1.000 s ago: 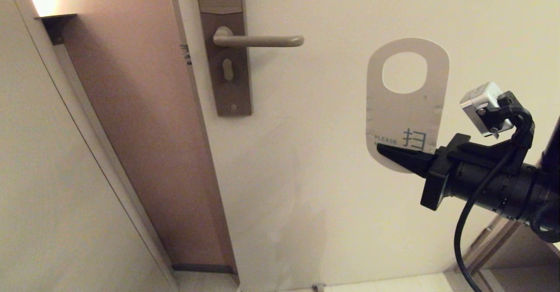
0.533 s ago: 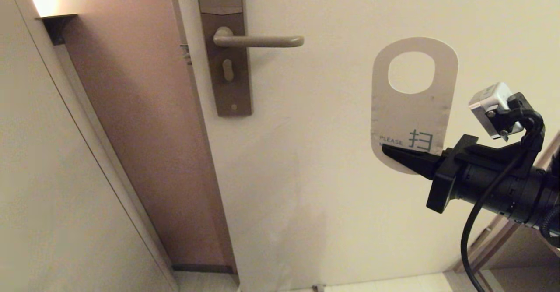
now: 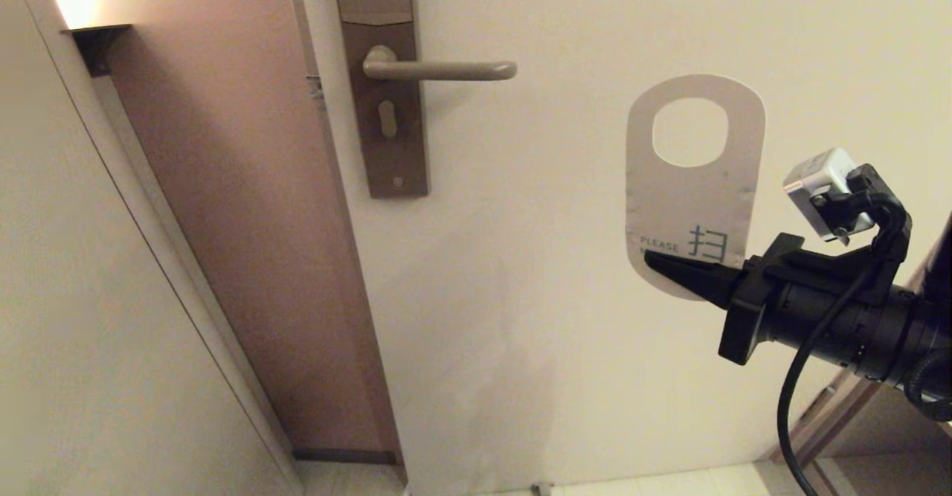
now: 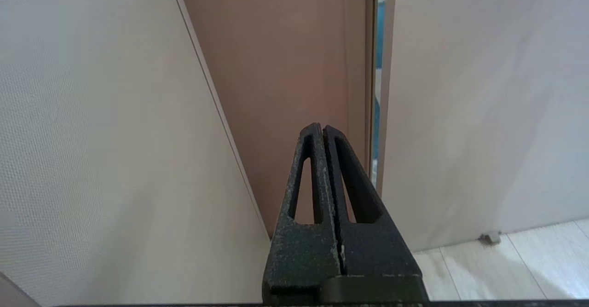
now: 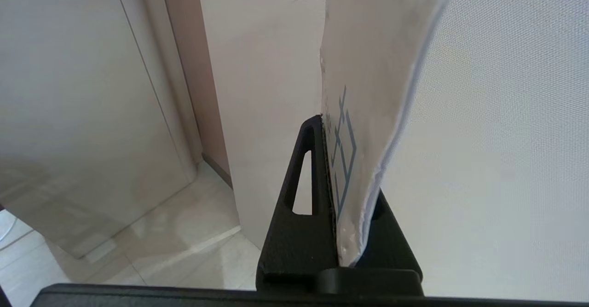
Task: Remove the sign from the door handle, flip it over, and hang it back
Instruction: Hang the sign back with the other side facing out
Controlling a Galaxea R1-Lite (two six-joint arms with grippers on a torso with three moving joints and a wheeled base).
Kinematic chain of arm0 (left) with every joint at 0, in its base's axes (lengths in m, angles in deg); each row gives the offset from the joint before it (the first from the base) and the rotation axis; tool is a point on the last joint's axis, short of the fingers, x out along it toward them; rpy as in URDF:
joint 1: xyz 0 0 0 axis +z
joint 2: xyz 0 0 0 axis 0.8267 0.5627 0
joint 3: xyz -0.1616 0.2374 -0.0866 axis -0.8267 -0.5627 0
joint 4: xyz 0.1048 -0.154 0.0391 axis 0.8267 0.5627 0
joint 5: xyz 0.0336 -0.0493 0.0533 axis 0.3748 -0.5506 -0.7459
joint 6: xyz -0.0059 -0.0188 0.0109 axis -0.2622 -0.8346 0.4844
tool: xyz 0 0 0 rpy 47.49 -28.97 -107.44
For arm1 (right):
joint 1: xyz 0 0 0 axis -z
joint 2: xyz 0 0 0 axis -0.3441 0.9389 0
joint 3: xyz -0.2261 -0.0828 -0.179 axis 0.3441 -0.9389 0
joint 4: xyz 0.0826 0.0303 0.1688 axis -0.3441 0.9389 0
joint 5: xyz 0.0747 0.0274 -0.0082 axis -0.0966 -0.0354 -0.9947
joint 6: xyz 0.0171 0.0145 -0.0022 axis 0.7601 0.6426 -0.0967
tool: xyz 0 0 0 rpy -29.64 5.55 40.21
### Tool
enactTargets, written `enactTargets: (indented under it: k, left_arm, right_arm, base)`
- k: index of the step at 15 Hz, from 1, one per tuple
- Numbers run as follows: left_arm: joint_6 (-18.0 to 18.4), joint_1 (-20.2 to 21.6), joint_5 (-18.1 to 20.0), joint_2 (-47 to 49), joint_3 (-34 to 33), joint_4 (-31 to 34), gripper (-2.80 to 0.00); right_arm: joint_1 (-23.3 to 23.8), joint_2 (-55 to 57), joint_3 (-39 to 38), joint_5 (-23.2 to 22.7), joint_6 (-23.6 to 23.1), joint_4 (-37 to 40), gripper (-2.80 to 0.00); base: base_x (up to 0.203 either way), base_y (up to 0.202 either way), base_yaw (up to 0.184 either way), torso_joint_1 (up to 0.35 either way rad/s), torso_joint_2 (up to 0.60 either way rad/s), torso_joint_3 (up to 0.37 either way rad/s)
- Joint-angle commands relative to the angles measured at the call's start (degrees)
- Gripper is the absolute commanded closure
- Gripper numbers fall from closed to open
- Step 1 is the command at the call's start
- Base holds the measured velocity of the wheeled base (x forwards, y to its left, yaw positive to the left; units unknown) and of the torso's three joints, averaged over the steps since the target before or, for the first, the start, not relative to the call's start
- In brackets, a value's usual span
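The sign (image 3: 695, 191) is off the door handle, upright, white face toward me with "PLEASE" readable and its oval hole at the top. My right gripper (image 3: 658, 265) is shut on the sign's lower end and holds it in the air to the right of the door handle (image 3: 439, 71), a good way clear of the lever's tip. In the right wrist view the sign (image 5: 368, 90) is pinched between the black fingers (image 5: 306, 182). My left gripper (image 4: 322, 132) is shut and empty, low by the door edge, out of the head view.
The brown lock plate (image 3: 387, 102) carries the lever and a keyhole knob (image 3: 387, 118) below it. The door stands ajar, with the brown door frame (image 3: 245, 206) and a pale wall (image 3: 89, 295) to the left. A light floor (image 3: 669, 481) lies below.
My right gripper swung the sign a little right, then back left and slightly down. The sign stays upright with its white face toward me. The left arm has moved and turned a little.
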Motion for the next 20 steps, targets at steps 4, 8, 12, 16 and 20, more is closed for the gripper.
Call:
enactTargets:
  k: [4,8,12,16,20]
  left_arm:
    - [-2.98,0.01,-0.52,-0.5,-0.02,-0.25,0.0]
    - [-4.41,0.01,-0.92,-0.5,-0.02,-0.25,0.0]
    - [-4.41,0.01,-0.88,-0.5,-0.02,-0.33,0.0]
    - [-4.41,0.01,-0.89,-0.5,-0.02,-0.31,0.0]
    - [-4.41,0.01,-0.92,-0.5,-0.02,-0.3,0.0]
  right_arm:
    - [1.37,0.0,0.46,0.03,0.03,-0.23,0.0]
    - [2.69,-0.26,0.38,0.12,0.12,-0.23,0.0]
    - [3.86,-0.52,0.0,3.54,0.21,-0.22,0.0]
    - [4.1,-0.29,-0.16,7.11,0.48,-0.09,0.0]
    - [3.98,2.56,4.79,8.55,0.39,0.02,0.0]
  base:
    - [0.0,0.0,0.0,0.0,0.0,0.0]
    - [0.0,0.0,0.0,0.0,0.0,0.0]
    - [0.0,0.0,0.0,0.0,0.0,0.0]
    - [0.0,0.0,0.0,0.0,0.0,0.0]
    - [0.0,0.0,0.0,0.0,0.0,0.0]
